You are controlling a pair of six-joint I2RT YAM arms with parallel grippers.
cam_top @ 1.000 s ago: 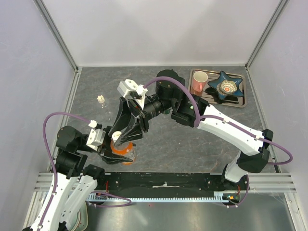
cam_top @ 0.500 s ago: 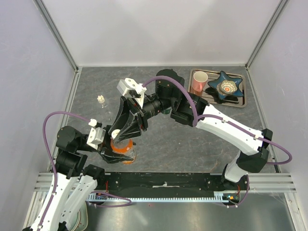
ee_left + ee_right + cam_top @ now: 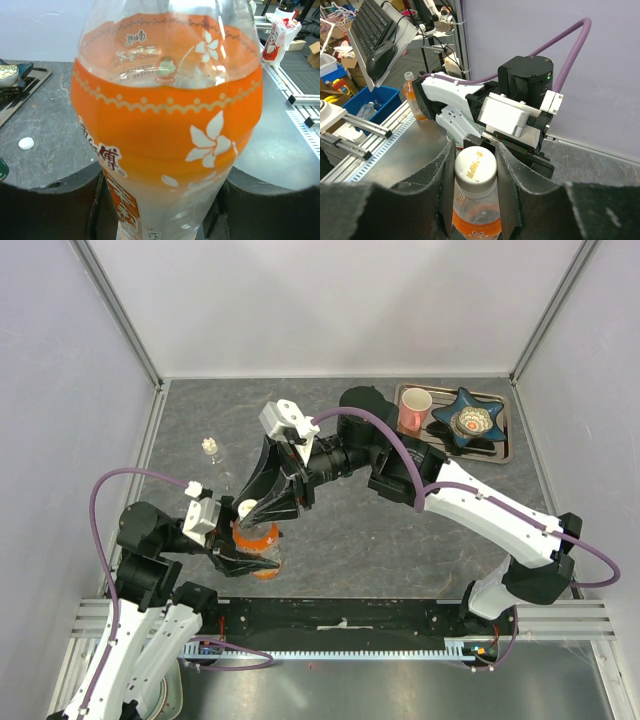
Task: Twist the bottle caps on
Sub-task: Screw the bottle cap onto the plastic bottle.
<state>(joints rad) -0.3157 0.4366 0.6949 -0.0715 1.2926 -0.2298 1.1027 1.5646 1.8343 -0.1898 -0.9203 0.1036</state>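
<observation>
The orange bottle (image 3: 258, 548) is held upright above the front left of the table. My left gripper (image 3: 238, 556) is shut on its lower body; in the left wrist view its dark fingers (image 3: 47, 202) press both sides of the bottle (image 3: 167, 130). My right gripper (image 3: 256, 514) comes from the side and is shut on the white cap (image 3: 475, 164) sitting on the bottle's neck (image 3: 475, 220). A loose white cap (image 3: 26, 143) lies on the table. The tiny clear bottle (image 3: 209, 446) stands at the back left. The green-label bottle is hidden.
A metal tray (image 3: 505, 454) at the back right holds a pink mug (image 3: 414, 410) and a blue star-shaped dish (image 3: 467, 420). The right arm (image 3: 470, 505) stretches diagonally across the table's middle. Frame rails run along the table's sides and front.
My right wrist has turned and shifted slightly right above the orange bottle while staying on the cap. The left gripper and the bottle have hardly moved.
</observation>
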